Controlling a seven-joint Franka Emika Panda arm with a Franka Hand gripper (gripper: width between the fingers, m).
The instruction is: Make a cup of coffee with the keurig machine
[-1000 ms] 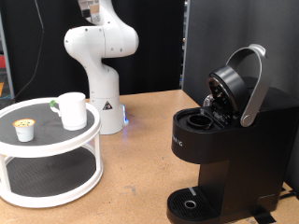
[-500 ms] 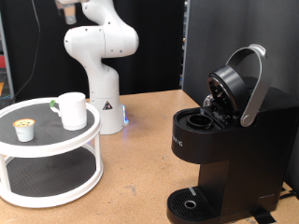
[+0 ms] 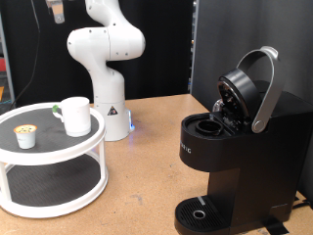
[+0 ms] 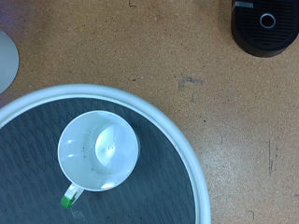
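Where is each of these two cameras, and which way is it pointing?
Exterior view: off the arm, angled down across the table at the open keurig and the tiered tray; shows the white arm, its gripper at the top edge.
Wrist view: on the hand, high up, facing straight down at the cup; no jaws show.
Shared: cup, tray, keurig.

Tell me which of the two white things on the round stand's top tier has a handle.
The cup, the larger one, standing nearer the robot base. The coffee pod beside it is smaller, has a tan top and no handle.
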